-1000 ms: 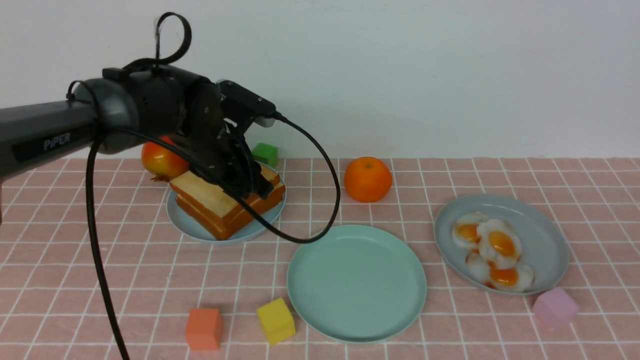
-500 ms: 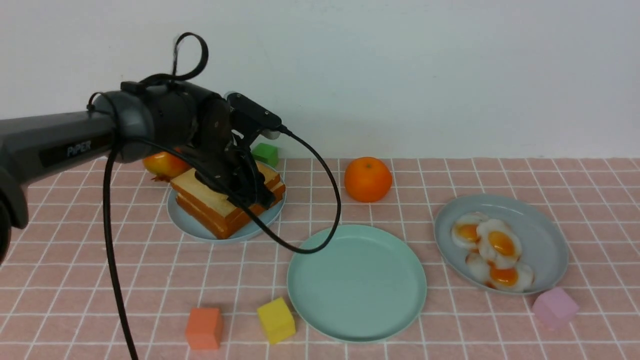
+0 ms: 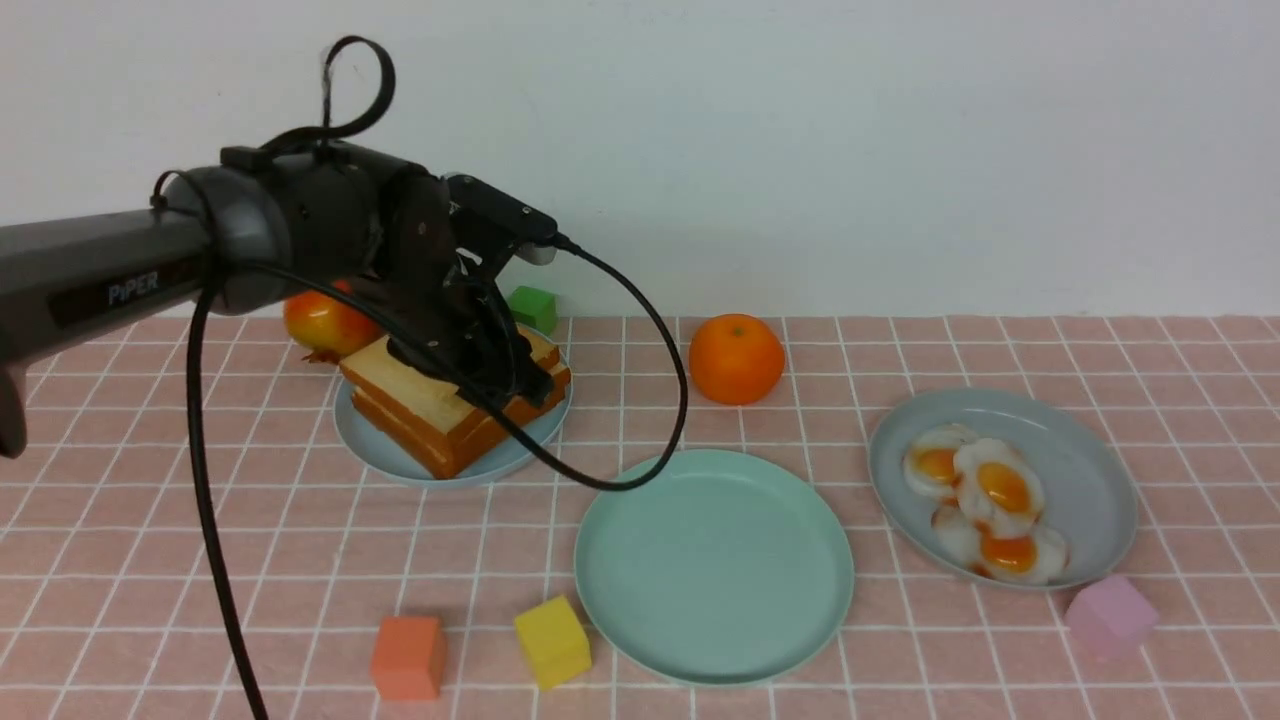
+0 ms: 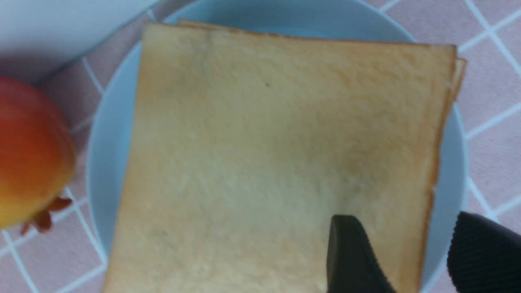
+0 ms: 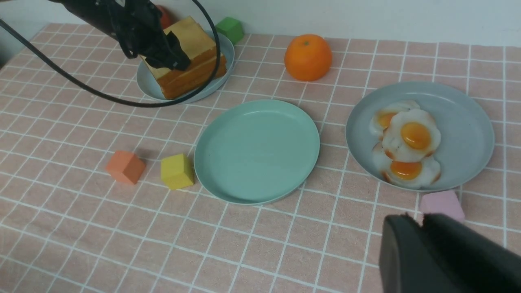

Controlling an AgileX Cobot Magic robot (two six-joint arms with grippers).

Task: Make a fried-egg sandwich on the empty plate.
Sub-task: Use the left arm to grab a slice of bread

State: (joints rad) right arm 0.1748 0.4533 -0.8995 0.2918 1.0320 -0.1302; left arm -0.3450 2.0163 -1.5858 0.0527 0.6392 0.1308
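Observation:
Square golden toast slices (image 3: 440,410) lie stacked on a blue-grey plate (image 3: 360,440) at the back left. My left gripper (image 3: 520,385) hangs open at the stack's right corner. In the left wrist view one of its fingers (image 4: 346,252) is over the top slice (image 4: 264,154) and the other is past the crust, above the plate rim (image 4: 110,142). The empty mint-green plate (image 3: 715,565) sits centre front. Three fried eggs (image 3: 995,495) lie on a second blue-grey plate (image 3: 1090,470) at the right. My right gripper (image 5: 419,219) is shut and empty, high above the table.
An orange (image 3: 735,358) stands behind the mint plate, and a red-yellow fruit (image 3: 320,320) and a green cube (image 3: 530,307) behind the toast. Orange (image 3: 407,657) and yellow (image 3: 551,640) cubes sit at front left. The left arm's cable (image 3: 620,480) sags to the mint plate's rim.
My left arm has swayed slightly right and back over the toast stack, with its fingers staying at the same corner. The toast, plates and eggs have not moved.

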